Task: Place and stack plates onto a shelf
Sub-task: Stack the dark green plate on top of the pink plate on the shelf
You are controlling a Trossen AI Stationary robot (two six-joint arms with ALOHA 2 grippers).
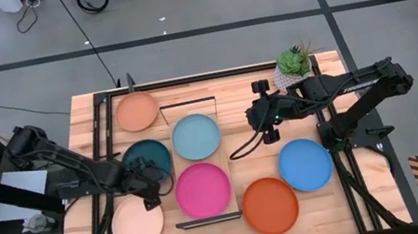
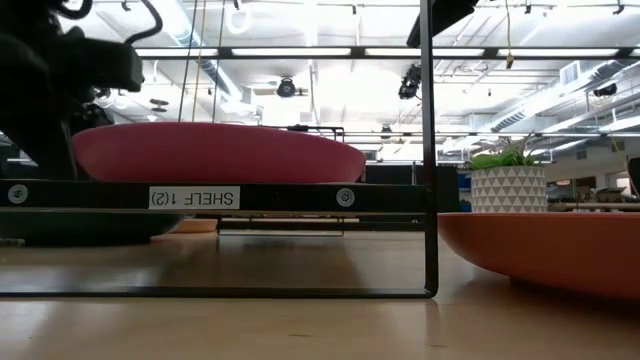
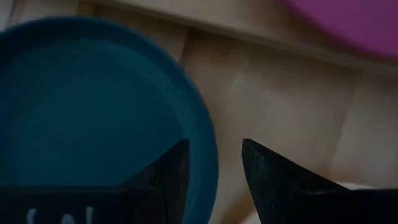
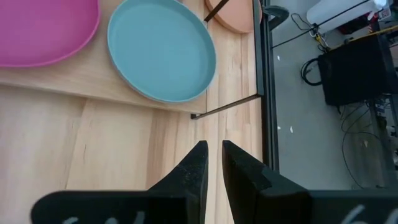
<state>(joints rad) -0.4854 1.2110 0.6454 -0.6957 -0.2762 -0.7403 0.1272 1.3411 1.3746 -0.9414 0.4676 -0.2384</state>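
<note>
- The shelf lies along the middle of the table, between the two claws; it carries the light blue plate and the magenta plate, side by side.
- The teal plate lies on the table just beside the shelf, right at the left claw.
- In the left wrist view the left claw's fingers stand a little apart, one over the teal plate's rim and one outside it; they have hold of nothing yet.
- The peach plate lies just beside the left claw, on the side away from the teal one.
- The terracotta plate sits beyond the teal plate, at the table's far corner.
- The right claw hangs over bare table just beside the light blue plate, its fingers nearly together and empty.
- The bright blue plate and the red-orange plate lie near the right claw, off the shelf.
- A potted plant stands behind the right arm.
</note>
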